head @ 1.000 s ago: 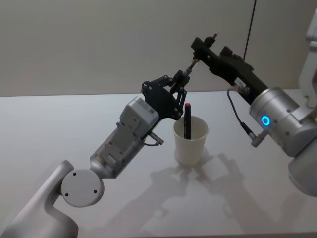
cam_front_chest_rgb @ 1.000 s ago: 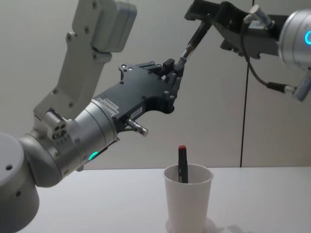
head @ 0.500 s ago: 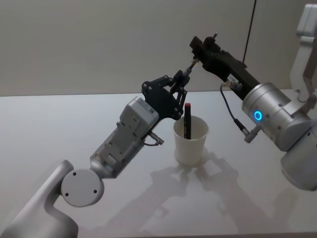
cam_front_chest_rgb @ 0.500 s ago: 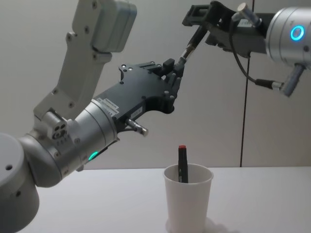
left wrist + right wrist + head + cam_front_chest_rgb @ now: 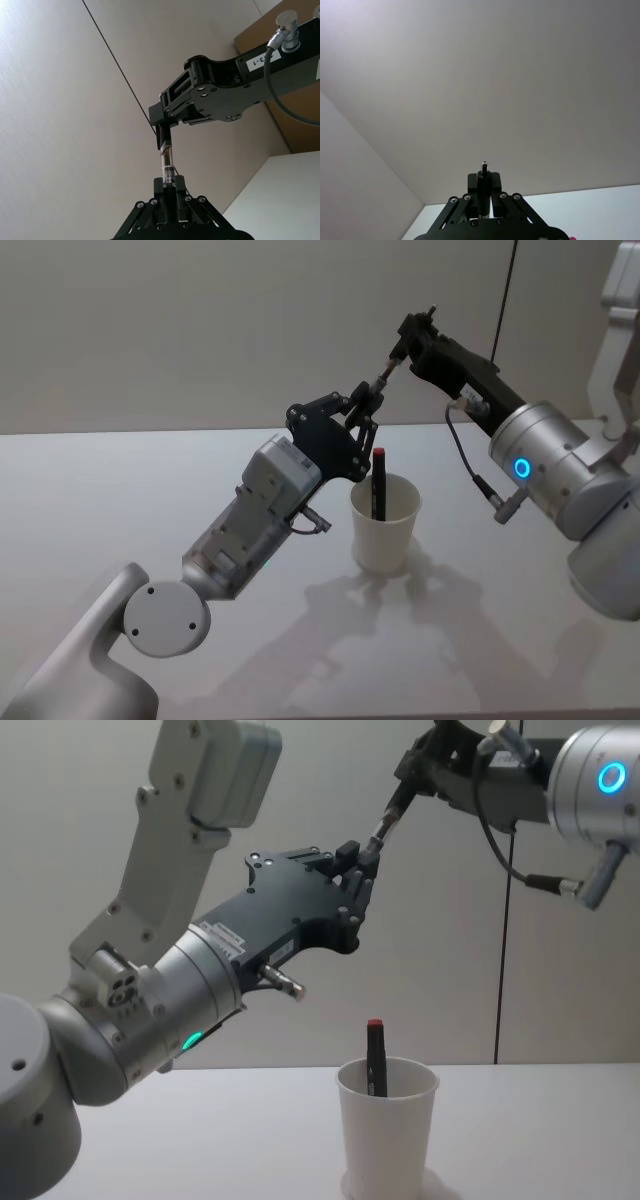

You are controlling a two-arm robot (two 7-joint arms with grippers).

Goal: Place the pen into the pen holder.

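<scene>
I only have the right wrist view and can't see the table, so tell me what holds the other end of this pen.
Observer: The left end effector clamps the lower end of the held pen. The right end effector grips its upper end.
Operator: Give me the pen holder's position.
Observer: The pen holder stands upright on the table, below the left end effector and slightly to the robot's right.
Operator: Report what's inside it.
Observer: A red-capped pen stands in it, with its cap above the rim.
</scene>
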